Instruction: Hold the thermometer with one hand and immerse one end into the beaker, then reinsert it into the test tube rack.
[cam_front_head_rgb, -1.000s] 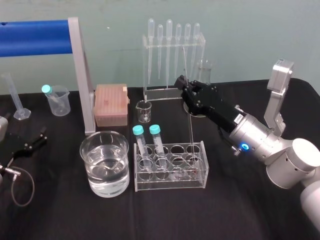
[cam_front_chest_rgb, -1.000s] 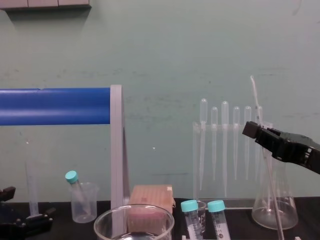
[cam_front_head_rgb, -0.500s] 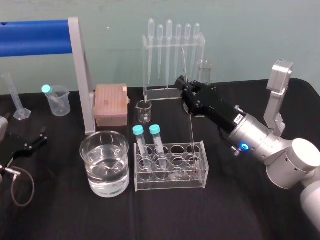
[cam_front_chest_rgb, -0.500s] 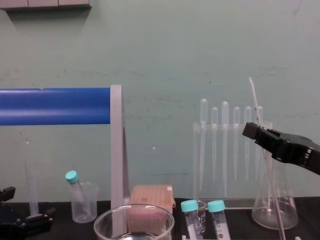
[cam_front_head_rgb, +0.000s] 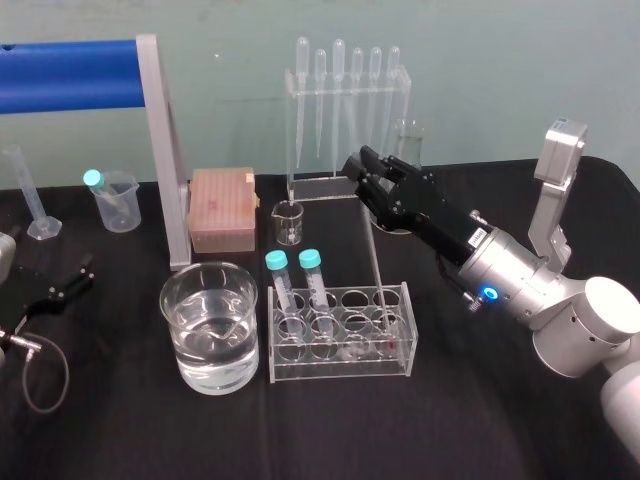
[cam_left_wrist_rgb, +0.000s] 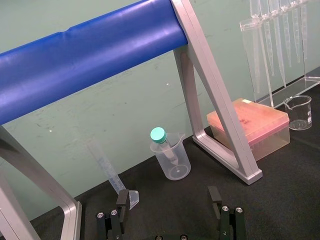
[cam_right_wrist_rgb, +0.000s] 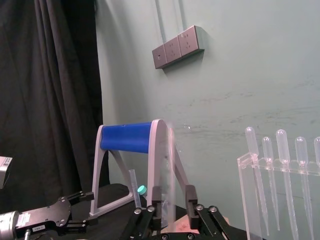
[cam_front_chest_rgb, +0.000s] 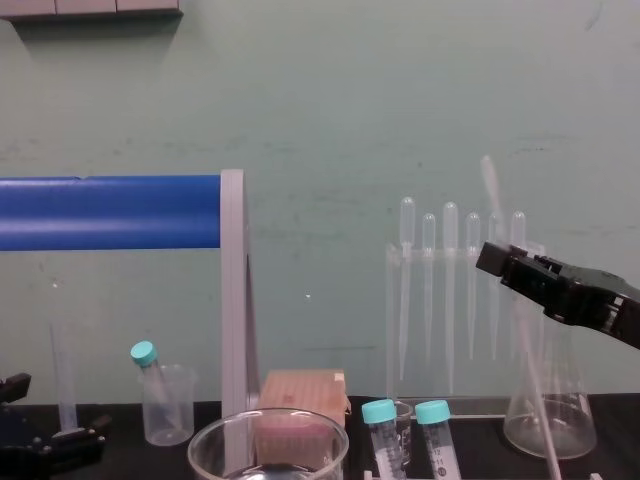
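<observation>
Glass thermometer (cam_front_chest_rgb: 495, 198) stands tilted with its lower end in the rack (cam_front_head_rgb: 340, 368) on the worktop (cam_front_head_rgb: 480, 400), right of the beaker (cam_front_head_rgb: 190, 372). Right tool (cam_front_head_rgb: 362, 160) straddles the upper shaft, jaws parted, not clamping the rod. Left tool (cam_front_head_rgb: 66, 285) rests wide open at far left.

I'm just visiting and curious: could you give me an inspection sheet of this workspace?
Surface: black tabletop.
Job's things: thermometer tilted, lower end in the test tube rack; beaker holds clear liquid.
Clutter: pipette stand, pink box, small glass beaker, capped tubes.
Pincers: right pincer at the thermometer above the rack; left pincer open, idle at the table's left.
Cables: looped cable by the left pincer.
Surroundings: blue bar frame, green wall.
</observation>
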